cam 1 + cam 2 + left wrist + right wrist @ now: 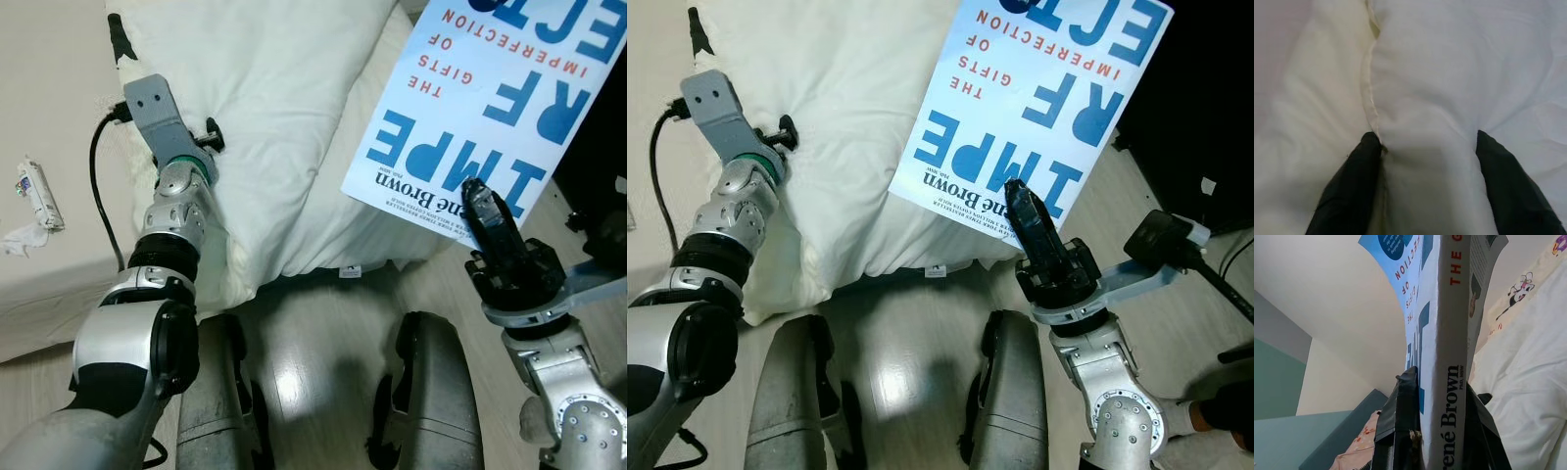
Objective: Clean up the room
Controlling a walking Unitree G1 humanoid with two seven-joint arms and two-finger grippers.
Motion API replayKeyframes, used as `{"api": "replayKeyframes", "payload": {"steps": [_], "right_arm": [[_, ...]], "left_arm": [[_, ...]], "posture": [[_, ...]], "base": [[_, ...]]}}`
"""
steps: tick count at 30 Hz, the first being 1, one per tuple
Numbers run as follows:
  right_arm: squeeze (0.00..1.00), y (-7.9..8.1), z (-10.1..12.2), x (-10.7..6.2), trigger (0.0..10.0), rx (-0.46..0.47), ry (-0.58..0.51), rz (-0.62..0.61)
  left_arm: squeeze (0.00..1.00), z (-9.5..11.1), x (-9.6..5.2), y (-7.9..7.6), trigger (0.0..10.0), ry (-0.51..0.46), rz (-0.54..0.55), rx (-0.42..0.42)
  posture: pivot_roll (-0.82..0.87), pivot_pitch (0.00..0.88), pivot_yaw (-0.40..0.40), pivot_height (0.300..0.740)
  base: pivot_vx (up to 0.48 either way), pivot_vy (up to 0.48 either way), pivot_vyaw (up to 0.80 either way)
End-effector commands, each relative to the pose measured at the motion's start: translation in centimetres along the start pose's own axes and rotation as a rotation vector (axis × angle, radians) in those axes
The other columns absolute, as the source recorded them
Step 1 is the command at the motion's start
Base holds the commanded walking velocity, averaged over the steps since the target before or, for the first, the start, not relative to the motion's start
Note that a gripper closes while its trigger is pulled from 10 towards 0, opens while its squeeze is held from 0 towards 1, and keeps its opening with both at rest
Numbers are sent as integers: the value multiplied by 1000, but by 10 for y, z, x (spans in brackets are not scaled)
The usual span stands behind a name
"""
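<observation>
A big white pillow (274,127) lies on a mattress in front of my legs. At the pillow's left edge, my left gripper (1426,137) is shut on a thick fold of it, with one black finger (120,39) showing over the edge. A white and blue book (490,98), "The Gifts of Imperfection", is held up over the pillow's right side. My right gripper (482,206) is shut on the book's lower edge near the spine (1452,357).
The cream mattress (49,108) shows to the left, with a small wrapped packet (39,194) and a crumpled tissue (20,240) on it. Pale wood floor (313,343) runs under my legs. Dark furniture (1205,98) stands at the right.
</observation>
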State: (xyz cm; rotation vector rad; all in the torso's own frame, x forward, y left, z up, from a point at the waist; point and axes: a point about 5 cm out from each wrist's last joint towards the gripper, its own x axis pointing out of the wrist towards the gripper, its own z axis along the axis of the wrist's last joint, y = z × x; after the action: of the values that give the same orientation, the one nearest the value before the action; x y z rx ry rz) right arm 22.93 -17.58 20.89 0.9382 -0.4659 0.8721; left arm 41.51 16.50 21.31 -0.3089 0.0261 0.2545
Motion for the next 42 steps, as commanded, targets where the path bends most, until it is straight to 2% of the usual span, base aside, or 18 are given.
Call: {"api": "replayKeyframes", "payload": {"steps": [1,2,6,17,19,21,23,24,26,27,28,29,32,33,35,37,39,42], "right_arm": [[0,7,4,0,0,-12,-22,34],[0,7,4,0,0,-11,-24,34],[0,6,5,0,0,-11,-28,31],[0,4,5,0,0,-12,-25,28],[0,3,5,1,0,-11,-23,28],[0,3,5,1,0,-11,-23,28],[0,0,5,3,0,-11,-15,34],[0,0,5,3,0,-11,-15,34],[0,-2,7,8,0,-16,-10,49],[0,-2,7,8,0,-16,-10,49],[0,-2,9,12,0,-25,-16,64],[0,-2,9,12,0,-25,-16,64],[0,1,18,21,0,-46,-46,99],[0,1,18,21,0,-46,-46,99],[0,3,25,29,0,-62,-67,130],[0,3,25,29,0,-62,-67,130],[0,3,26,32,0,-66,-68,144],[0,3,26,32,0,-66,-68,144]], "left_arm": [[0,-9,-1,1,2510,49,-7,-15],[0,-11,-1,-2,0,69,-30,-35],[0,-14,-2,-7,0,88,-63,-58],[0,4,-5,-22,0,-39,-173,-21],[0,21,-11,-36,0,-122,-319,-42],[0,21,-11,-36,0,-122,-319,-42],[0,26,-32,-61,0,-74,-668,-119],[0,26,-32,-61,0,-74,-668,-119],[0,10,-52,-73,0,35,-871,-110],[0,10,-52,-73,0,35,-871,-110],[0,-9,-59,-74,0,100,-896,-77],[0,-9,-59,-74,0,100,-896,-77],[0,-44,-75,-74,0,218,-930,-61],[0,-44,-75,-74,0,218,-930,-61],[0,-80,-98,-78,0,384,-1007,-81],[0,-80,-98,-78,0,384,-1007,-81],[0,-109,-119,-81,0,544,-1079,-75],[0,-109,-119,-81,0,544,-1079,-75]], "posture": [[17,215,99,522],[17,215,97,522],[17,215,97,522],[16,213,96,522],[19,214,95,522],[19,214,95,522],[25,212,93,522],[25,212,93,522],[27,211,93,522],[27,211,93,522],[24,208,94,522],[24,208,94,522],[24,208,94,522],[24,208,94,522],[16,204,86,522],[16,204,86,522],[12,202,83,522],[12,202,83,522]], "base": [[0,0,0],[0,0,0],[0,0,0],[0,0,0],[0,0,0],[0,0,0],[0,0,0],[0,0,0],[0,0,0],[0,0,0],[0,0,0],[0,0,0],[0,0,0],[0,0,0],[0,0,0],[0,0,0],[0,0,0],[0,0,0]]}}
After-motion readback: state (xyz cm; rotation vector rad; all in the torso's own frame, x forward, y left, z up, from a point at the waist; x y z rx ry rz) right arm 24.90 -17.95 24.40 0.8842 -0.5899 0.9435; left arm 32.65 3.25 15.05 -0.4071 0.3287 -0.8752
